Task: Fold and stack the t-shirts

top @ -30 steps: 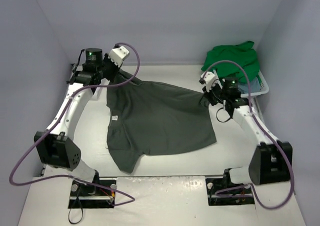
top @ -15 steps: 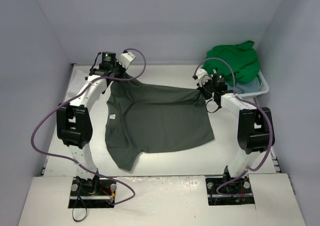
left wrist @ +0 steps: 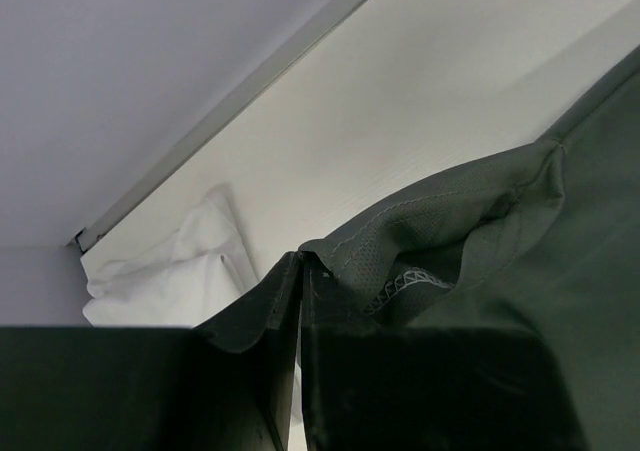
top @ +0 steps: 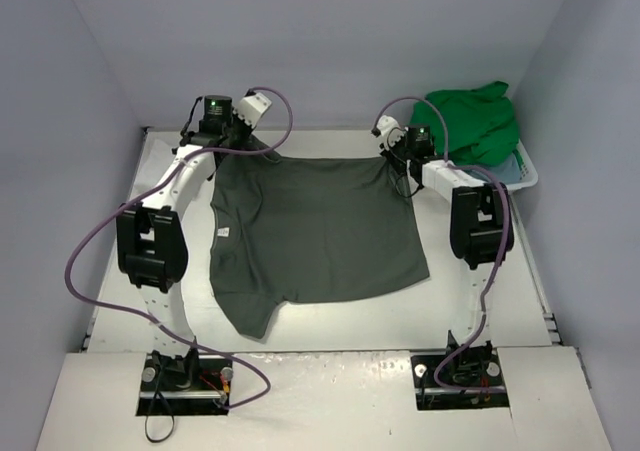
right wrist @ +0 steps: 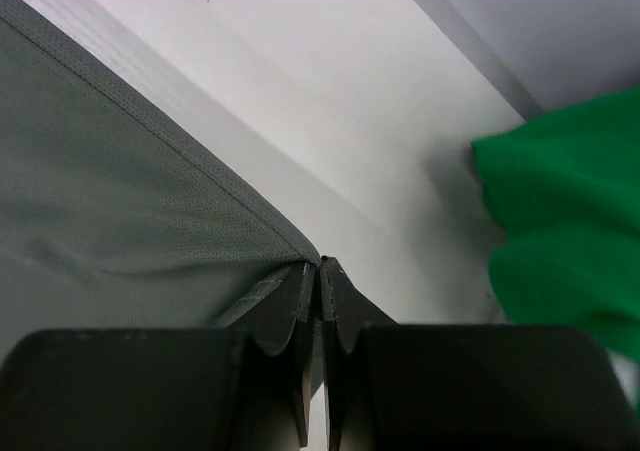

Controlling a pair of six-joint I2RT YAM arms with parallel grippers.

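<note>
Left claw (left wrist: 301,269) and right claw (right wrist: 320,267) clamp corners of the dark grey-olive cloth t-shirt (top: 315,231) (hem taut between them): lower both together.

The left hand (top: 230,151) and right hand (top: 394,161) are both pinched shut, reaching far forward, well apart.

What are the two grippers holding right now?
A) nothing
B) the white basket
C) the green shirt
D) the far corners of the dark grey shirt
D: the left gripper and right gripper each pinch a far corner of the dark grey shirt; the green shirt lies apart.
</note>
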